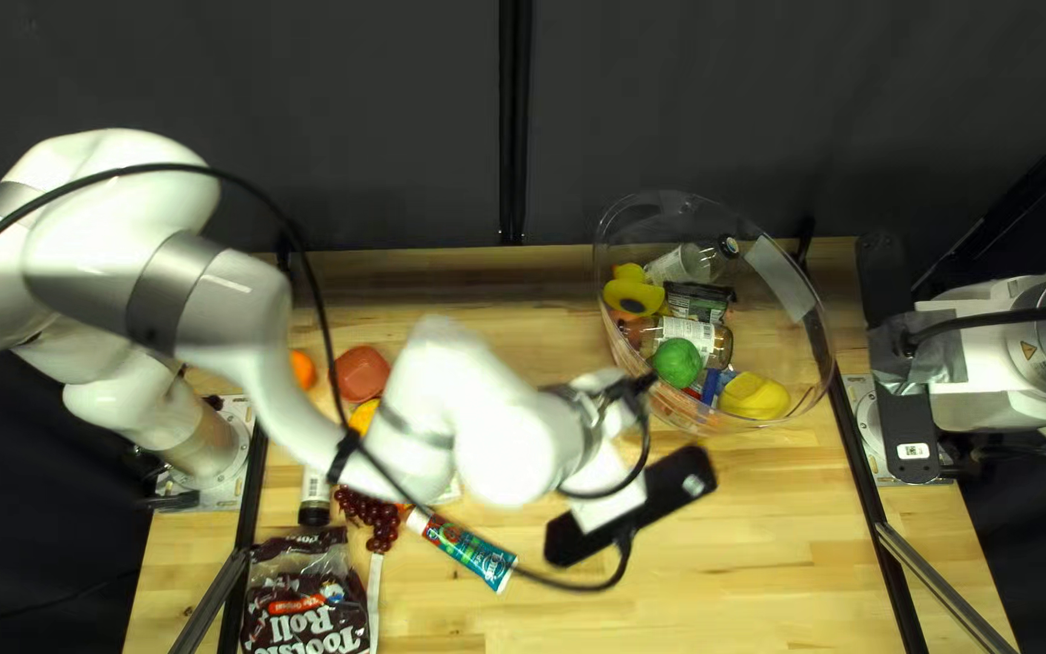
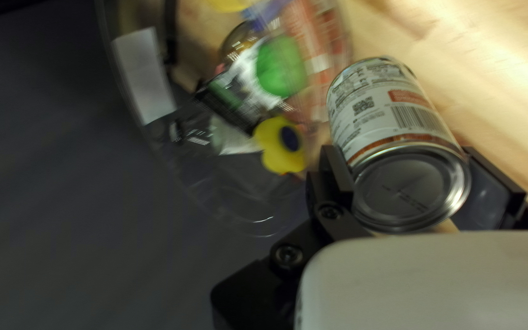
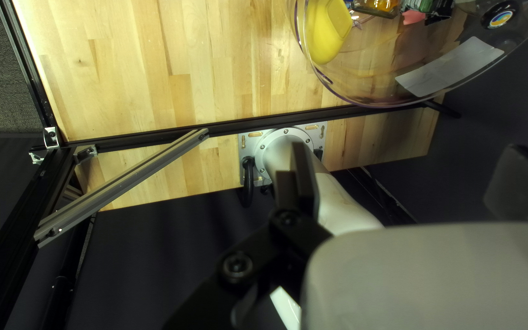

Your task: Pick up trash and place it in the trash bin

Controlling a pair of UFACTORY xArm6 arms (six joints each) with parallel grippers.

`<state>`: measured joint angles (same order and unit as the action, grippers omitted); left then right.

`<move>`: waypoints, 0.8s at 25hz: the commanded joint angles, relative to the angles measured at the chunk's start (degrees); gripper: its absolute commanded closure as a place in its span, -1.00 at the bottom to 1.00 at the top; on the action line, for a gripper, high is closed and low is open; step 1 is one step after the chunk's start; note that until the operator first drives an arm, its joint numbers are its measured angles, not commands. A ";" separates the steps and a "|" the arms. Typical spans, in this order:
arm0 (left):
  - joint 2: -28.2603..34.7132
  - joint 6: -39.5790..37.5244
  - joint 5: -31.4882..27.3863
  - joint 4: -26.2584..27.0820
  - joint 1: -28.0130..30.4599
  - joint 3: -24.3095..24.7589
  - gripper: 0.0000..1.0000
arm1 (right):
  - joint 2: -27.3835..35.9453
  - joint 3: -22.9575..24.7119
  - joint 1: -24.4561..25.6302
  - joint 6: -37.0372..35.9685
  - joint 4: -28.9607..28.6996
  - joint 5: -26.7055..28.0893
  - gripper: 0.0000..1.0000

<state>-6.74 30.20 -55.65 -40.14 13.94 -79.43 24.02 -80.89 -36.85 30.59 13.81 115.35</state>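
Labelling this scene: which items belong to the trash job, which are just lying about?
In the job:
- can, held in left gripper
- clear bin
- green ball and jar, in the bin

Lying about (might be trash too, can't tell):
- tube
- candy bag
- red grapes
- red item near the left arm

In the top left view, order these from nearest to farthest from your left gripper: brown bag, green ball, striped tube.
From the left gripper:
1. Green ball, just right, in the clear bin.
2. Striped tube, lower left.
3. Brown bag, farther lower left.
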 commanded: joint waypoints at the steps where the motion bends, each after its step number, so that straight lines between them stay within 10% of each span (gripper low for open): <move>1: -1.15 -1.48 6.02 0.98 -4.89 -0.73 1.00 | 0.00 0.00 0.00 0.00 0.00 0.00 -1.00; 20: -11.52 -14.59 10.48 14.28 -15.62 -8.47 1.00 | 0.00 0.00 0.00 0.00 0.00 0.00 -1.00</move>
<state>-18.09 16.34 -45.08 -26.31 -1.44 -87.79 24.02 -80.89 -36.85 30.59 13.81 115.35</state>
